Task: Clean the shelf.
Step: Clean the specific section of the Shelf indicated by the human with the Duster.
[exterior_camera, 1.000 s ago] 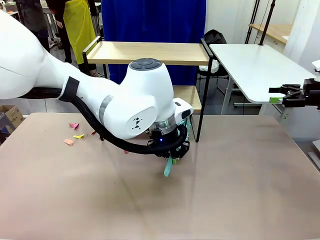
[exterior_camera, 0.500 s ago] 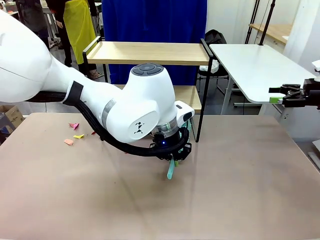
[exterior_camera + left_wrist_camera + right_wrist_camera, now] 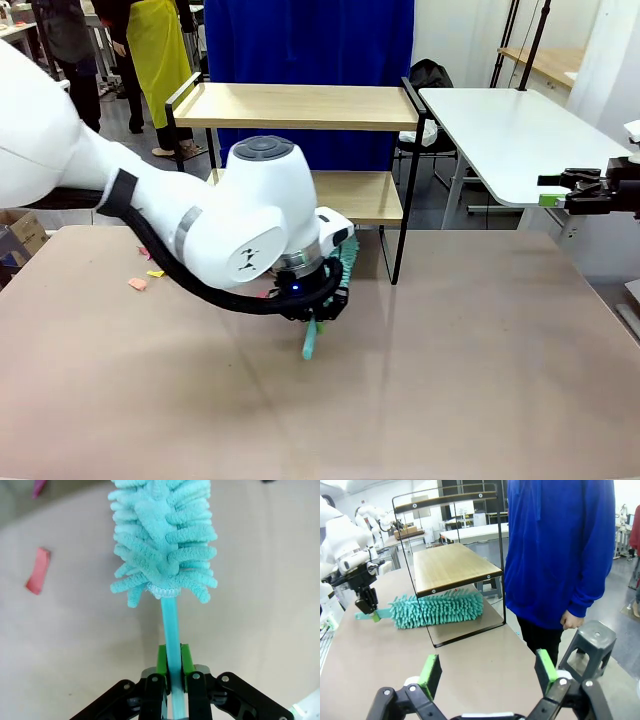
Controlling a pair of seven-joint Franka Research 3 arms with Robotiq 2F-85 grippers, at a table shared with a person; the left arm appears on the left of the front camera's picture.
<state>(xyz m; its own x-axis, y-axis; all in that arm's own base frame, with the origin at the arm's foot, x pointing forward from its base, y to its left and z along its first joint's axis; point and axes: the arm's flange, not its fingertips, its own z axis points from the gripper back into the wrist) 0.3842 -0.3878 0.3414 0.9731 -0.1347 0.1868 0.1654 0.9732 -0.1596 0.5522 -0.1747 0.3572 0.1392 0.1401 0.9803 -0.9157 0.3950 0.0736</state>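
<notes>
Teal duster (image 3: 162, 535), clamped in left gripper (image 3: 173, 659), had shifted left beside the shelf (image 3: 300, 105); sweep likely ongoing. Right gripper (image 3: 488, 672) hung open, far right.

Shelf (image 3: 300, 105), two-tier: one. Teal microfibre duster (image 3: 437, 610): one. Left gripper (image 3: 173, 657), right gripper (image 3: 488, 670): two. Grey stool (image 3: 592, 640): one. Paper scraps (image 3: 137, 284), left: at least two.

The shelf (image 3: 300, 105) stands at the far edge of the worktop (image 3: 480, 380), with a person (image 3: 560, 555) behind it. The duster (image 3: 311, 340), in the left gripper (image 3: 173, 662), is just before the lower board. Paper scraps (image 3: 137, 284) lie on the worktop at the left. The right gripper (image 3: 560, 190) is well apart, at the right.
</notes>
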